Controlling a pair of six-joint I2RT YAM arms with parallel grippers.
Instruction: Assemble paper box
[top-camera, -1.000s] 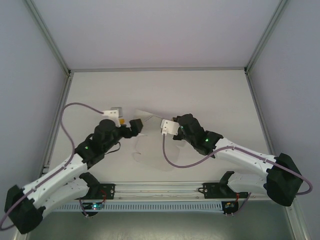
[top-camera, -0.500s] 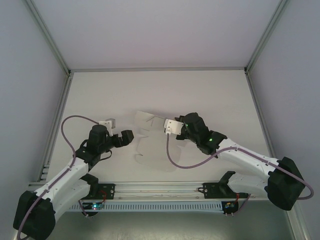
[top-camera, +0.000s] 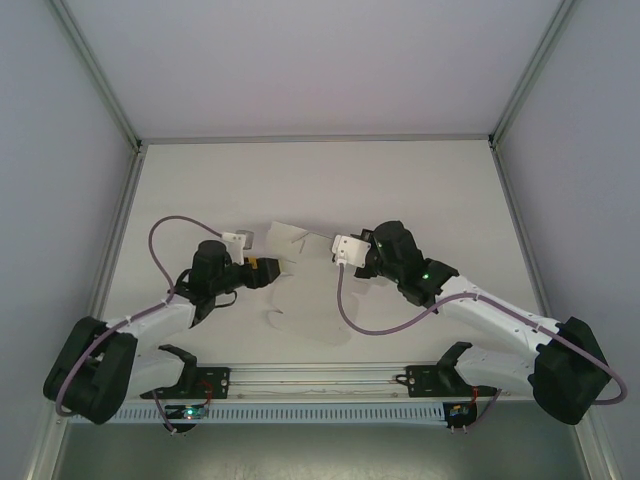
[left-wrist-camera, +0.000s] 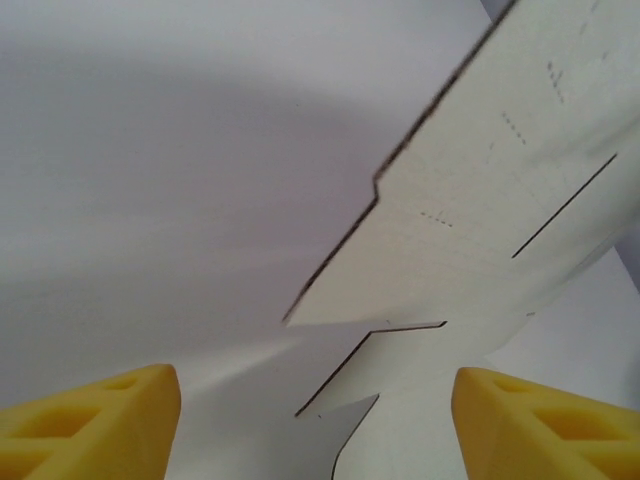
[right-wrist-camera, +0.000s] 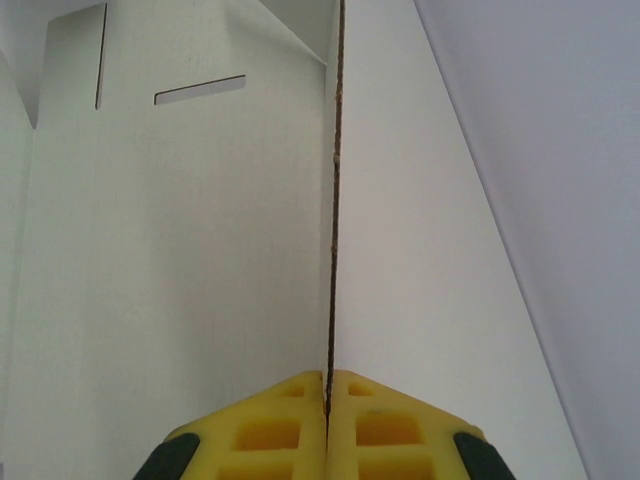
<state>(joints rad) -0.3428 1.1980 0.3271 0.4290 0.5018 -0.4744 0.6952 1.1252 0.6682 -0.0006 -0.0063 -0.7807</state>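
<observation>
Closeup: right end effector (right-wrist-camera: 328, 392) pinches paper box (right-wrist-camera: 180, 250).

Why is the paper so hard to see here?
Top view: the white die-cut paperboard sheet nearly blends into the pale table under even light. Left wrist view: a broad soft shadow crosses the table. Right wrist view: the sheet's dark cut edge is crisp.

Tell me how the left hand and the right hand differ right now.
The left hand stands open, gripping nothing; the right hand is shut on an edge of the paper box. The left hand sits at the paper box's left side, the right hand at its right side. Both have yellow fingers.
</observation>
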